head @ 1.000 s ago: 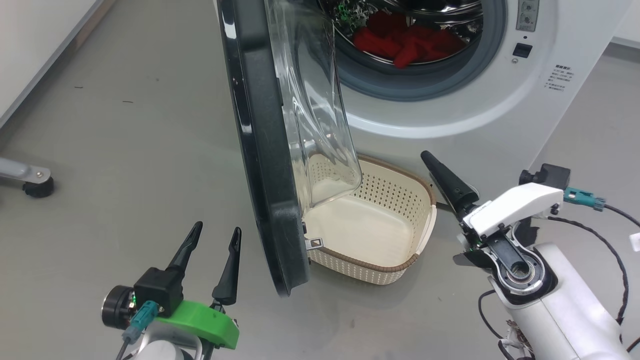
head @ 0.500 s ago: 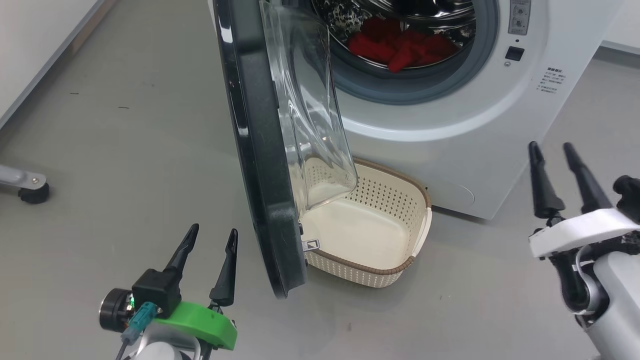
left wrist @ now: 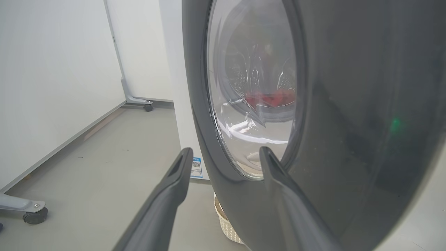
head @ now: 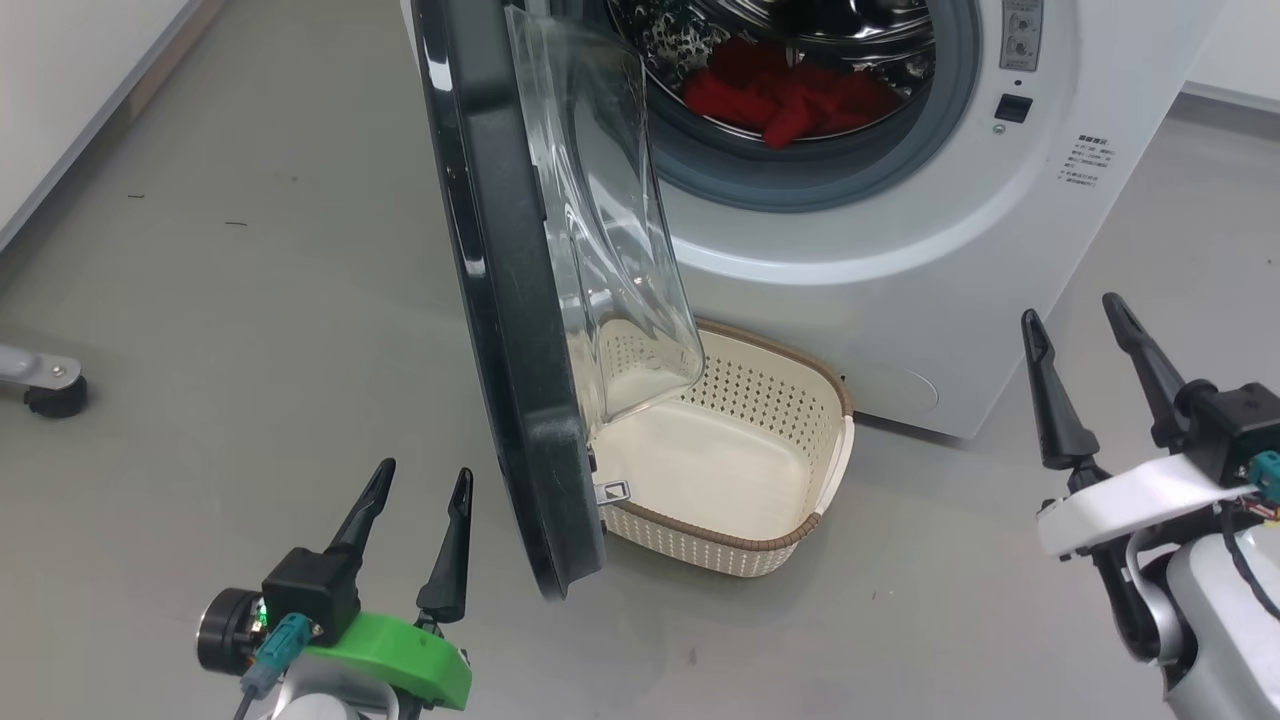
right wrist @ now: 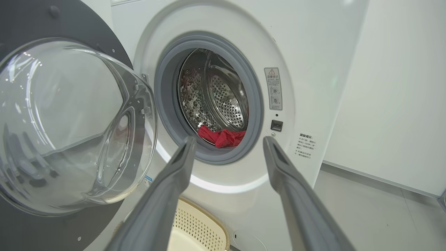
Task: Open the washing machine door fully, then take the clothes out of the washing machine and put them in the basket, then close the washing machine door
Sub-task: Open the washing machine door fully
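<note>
Red clothes [head: 790, 95] lie inside the washing machine [head: 900, 260], door [head: 500, 300] swung out over the empty basket [head: 700, 545], your left gripper [head: 425, 470] and right gripper [head: 1070, 308] gaping wide and empty, so unloading and closing remain.

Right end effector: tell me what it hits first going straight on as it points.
Probably the red clothes low in the drum; the grey gasket lip below them may come first, since depth is unclear.
</note>
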Available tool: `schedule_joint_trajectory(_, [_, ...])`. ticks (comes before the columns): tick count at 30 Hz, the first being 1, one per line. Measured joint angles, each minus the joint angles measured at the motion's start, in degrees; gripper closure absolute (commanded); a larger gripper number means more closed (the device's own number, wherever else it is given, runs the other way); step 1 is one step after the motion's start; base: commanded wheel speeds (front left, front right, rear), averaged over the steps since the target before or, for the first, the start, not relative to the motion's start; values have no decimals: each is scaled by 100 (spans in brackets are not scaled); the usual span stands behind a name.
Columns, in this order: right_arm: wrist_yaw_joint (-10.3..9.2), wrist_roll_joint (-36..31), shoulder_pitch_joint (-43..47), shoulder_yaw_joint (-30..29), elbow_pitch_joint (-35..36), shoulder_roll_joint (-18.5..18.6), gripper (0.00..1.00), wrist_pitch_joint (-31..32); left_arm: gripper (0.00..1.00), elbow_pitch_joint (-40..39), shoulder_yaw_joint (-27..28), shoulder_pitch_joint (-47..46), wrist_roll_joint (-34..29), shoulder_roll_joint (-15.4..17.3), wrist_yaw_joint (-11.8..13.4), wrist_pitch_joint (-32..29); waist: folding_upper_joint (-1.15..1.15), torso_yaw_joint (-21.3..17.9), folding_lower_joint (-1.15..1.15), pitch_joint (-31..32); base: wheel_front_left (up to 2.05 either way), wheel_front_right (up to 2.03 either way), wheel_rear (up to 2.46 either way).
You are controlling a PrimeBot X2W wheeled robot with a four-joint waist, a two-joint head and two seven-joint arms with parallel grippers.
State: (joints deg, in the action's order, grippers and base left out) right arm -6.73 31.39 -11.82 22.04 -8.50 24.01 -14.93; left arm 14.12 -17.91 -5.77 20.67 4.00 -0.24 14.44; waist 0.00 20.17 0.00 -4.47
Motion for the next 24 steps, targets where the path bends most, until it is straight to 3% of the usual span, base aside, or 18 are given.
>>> schedule_joint_trajectory(9, [-4,-254,778,-170,168,-514,0,1,0,-2,33,3,0,1,4,0,0,-41,0,-8,0,0,0])
schedule_joint_trajectory(24, [-7,-613,1134,-399,215,-904,0,1,0,1,32,16,1,2,47,0,0,-97,0,-34,0,0,0])
